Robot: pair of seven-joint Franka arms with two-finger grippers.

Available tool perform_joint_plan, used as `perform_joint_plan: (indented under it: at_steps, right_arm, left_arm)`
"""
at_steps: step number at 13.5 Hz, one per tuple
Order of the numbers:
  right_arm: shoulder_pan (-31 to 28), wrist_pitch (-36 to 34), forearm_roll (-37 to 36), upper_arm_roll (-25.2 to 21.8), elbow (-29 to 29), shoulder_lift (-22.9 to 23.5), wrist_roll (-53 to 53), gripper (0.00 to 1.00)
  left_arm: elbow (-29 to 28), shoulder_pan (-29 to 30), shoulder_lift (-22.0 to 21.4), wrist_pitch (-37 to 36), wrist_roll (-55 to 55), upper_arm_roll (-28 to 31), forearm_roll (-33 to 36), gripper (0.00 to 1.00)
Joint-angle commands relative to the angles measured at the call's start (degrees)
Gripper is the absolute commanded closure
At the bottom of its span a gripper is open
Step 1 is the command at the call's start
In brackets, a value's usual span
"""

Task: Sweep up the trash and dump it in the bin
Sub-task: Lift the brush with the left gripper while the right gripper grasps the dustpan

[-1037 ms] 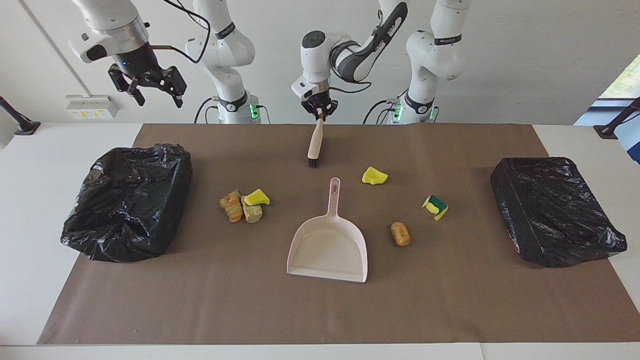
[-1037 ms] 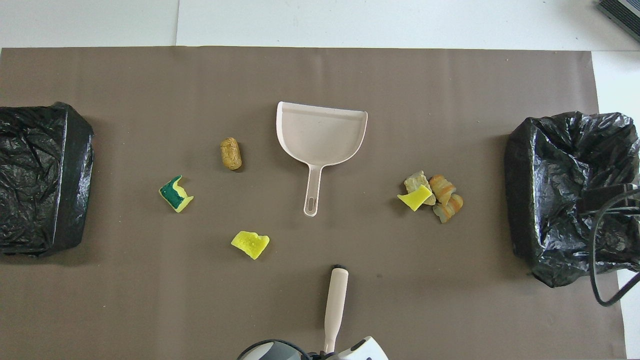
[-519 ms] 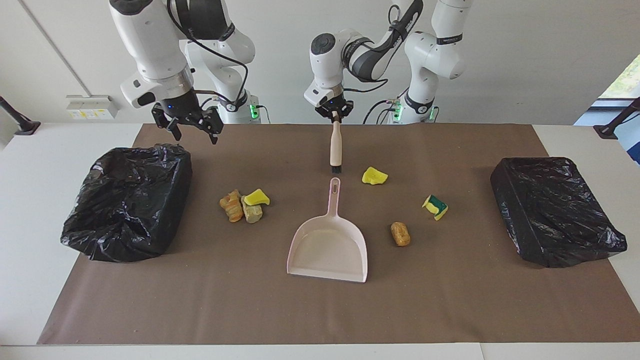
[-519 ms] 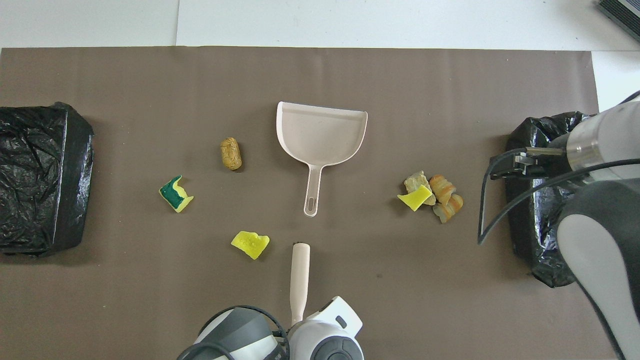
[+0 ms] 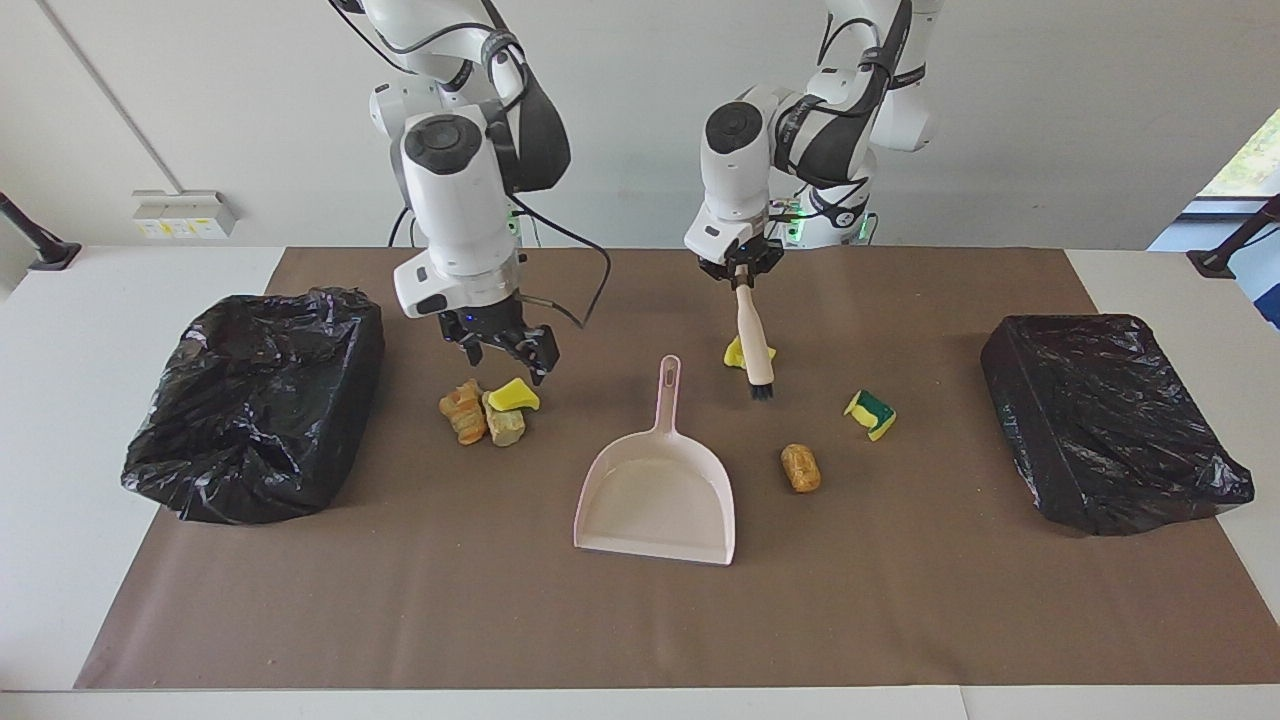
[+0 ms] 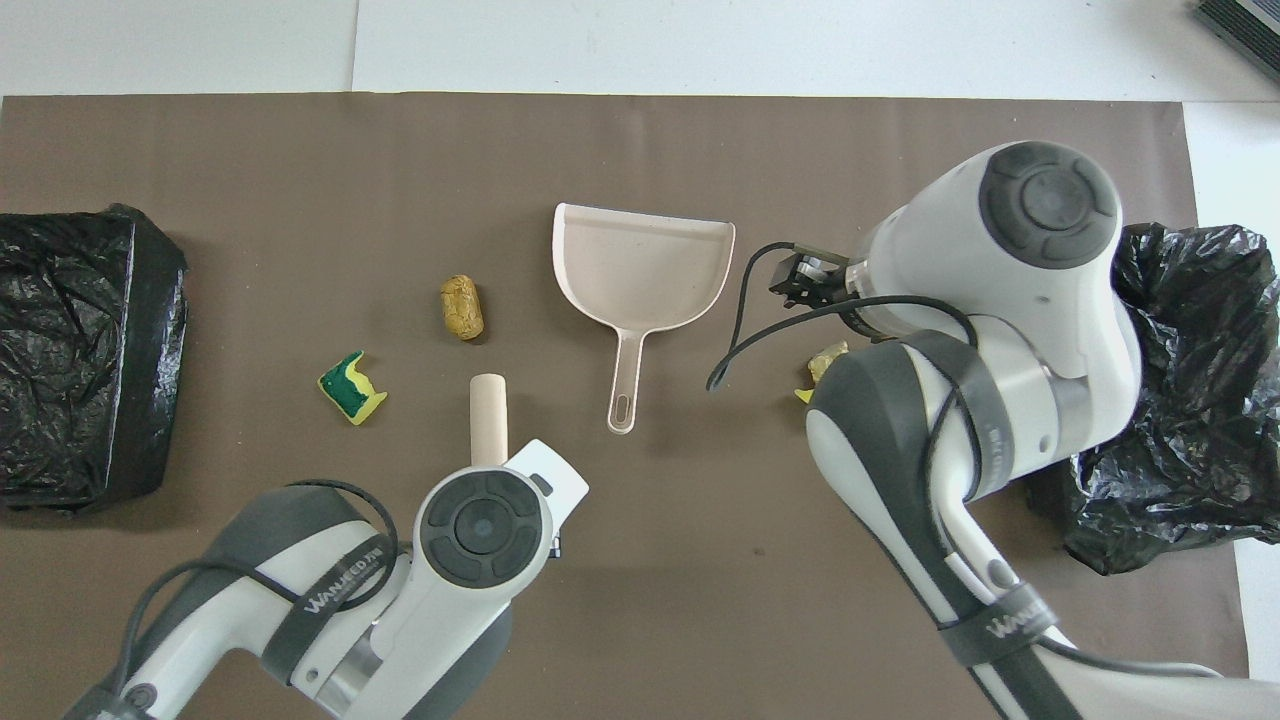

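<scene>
My left gripper (image 5: 741, 272) is shut on the top of a beige brush (image 5: 753, 345), which hangs tilted with its black bristles just above the mat, beside a yellow sponge piece (image 5: 735, 352). The brush handle also shows in the overhead view (image 6: 488, 415). My right gripper (image 5: 505, 352) is open, well above a cluster of three scraps (image 5: 490, 412). The pink dustpan (image 5: 655, 495) lies mid-mat, handle toward the robots. A green-yellow sponge (image 5: 870, 414) and a brown lump (image 5: 800, 467) lie toward the left arm's end. In the overhead view the right arm hides most of the cluster (image 6: 828, 360).
Two black-bagged bins stand on the brown mat, one at the right arm's end (image 5: 255, 400) and one at the left arm's end (image 5: 1110, 420). The mat farther from the robots than the dustpan is bare.
My right gripper has swung down from high over its bin toward the scrap cluster. My left gripper has carried the brush toward the left arm's end and lifted it beside the yellow sponge piece.
</scene>
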Motion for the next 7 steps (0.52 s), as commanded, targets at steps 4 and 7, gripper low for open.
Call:
perform_joint_plan:
  at_steps: [4,7]
  right_arm:
    - [8.1,4.16,2.81,-0.16,1.13,5.7,6.4,0.0]
    - [11.18,8.71,1.75,-0.16,0.78,8.69,5.88,0.0]
  left_arm:
    - [2.47,15.53,2.54,2.83,12.04,-0.87,2.27,1.0]
    - [2.56,22.74,3.6,5.48,18.53,-0.87,2.27,1.0]
